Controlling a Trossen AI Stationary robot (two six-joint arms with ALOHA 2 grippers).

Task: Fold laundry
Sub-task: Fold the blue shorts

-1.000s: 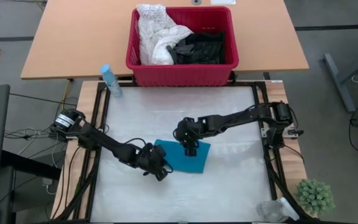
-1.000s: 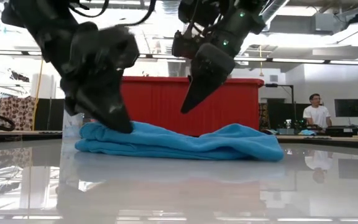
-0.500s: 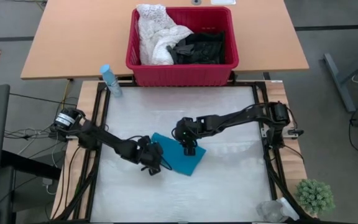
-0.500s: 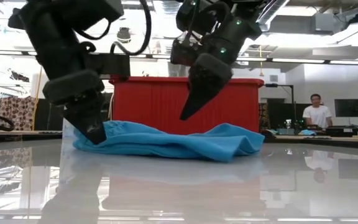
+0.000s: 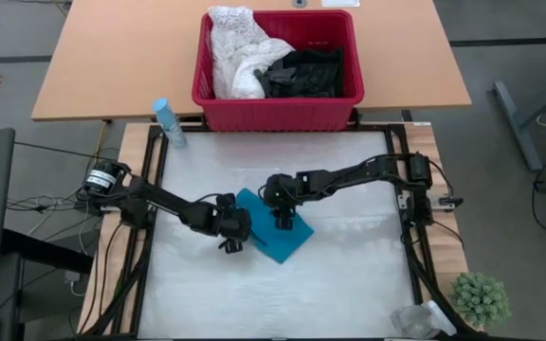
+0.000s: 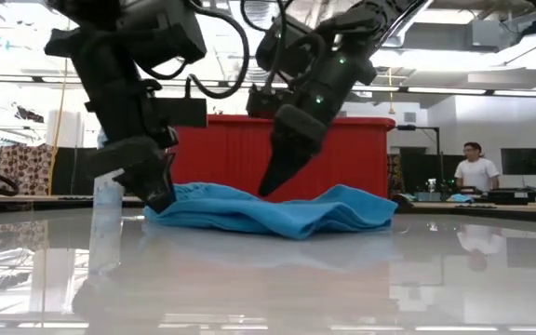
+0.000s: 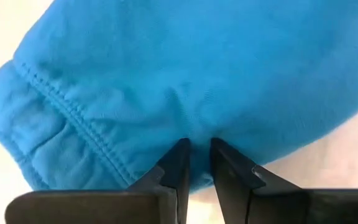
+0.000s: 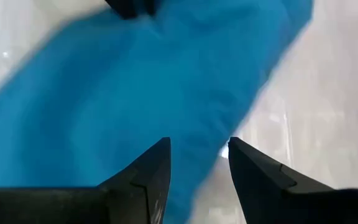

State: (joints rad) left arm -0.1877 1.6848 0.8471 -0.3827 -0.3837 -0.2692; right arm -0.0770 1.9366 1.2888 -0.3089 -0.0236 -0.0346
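You see the teal garment (image 5: pixel 278 226) crumpled mid-table on the glossy white table (image 5: pixel 349 284); your left pincer (image 7: pixel 196 163) is clamped on its hemmed edge; your right pincer (image 8: pixel 197 163) hovers over it, fingers apart; the red basket (image 5: pixel 278 104) of white and black laundry (image 5: pixel 273 62) sits on the wooden table behind; a person (image 6: pixel 475 167) sits far across the room.

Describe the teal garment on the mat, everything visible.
The teal garment is a small, soft, fleecy-looking piece with a stitched, gathered hem, lying folded and rumpled into a low mound on the white mat, its corners angled to the mat's edges. The left gripper pinches an edge of it, fingers nearly shut. The right gripper sits open just above its middle.
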